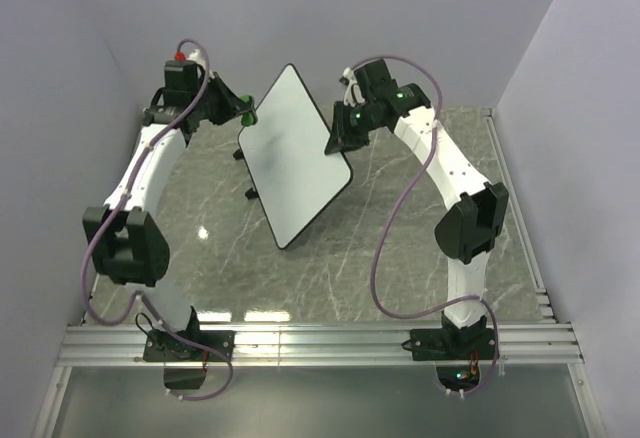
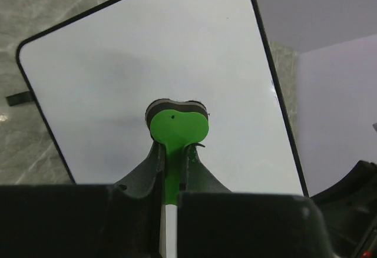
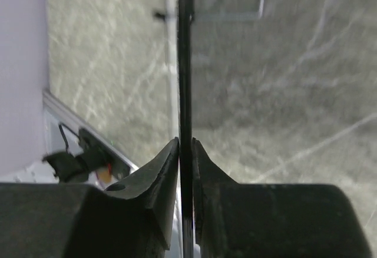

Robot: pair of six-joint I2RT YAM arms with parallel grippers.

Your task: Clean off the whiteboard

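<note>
The left hand (image 2: 174, 153) is pressed together on the stem of a green eraser (image 2: 178, 127). The eraser's rounded head stands just clear of the fingertips. Its dark felt layer faces the whiteboard (image 1: 293, 153), though whether the felt actually touches the white face cannot be told. The right hand (image 3: 185, 149) pinches the whiteboard by its thin black rim. In the right wrist view the rim runs edge-on straight up between the two fingers, which sit tight against it on either side. From above, the whiteboard is propped at a tilt over the far middle of the bench (image 1: 300, 278). One rounded corner points toward the far edge and the opposite one reaches down toward the bench's centre; whether that lower corner rests on the marbled surface is unclear. The right hand grips the board on the side facing the bench's right edge, and the left hand meets it from the opposite side, near the leftmost corner. Small black feet (image 1: 240, 154) jut out along the board's left side. The board's lower corner is well apart from the metal rails (image 1: 320, 343) at the near edge, and its right side is well apart from the bench's right edge. The left arm's upper joints sit near the left wall (image 1: 50, 108).
</note>
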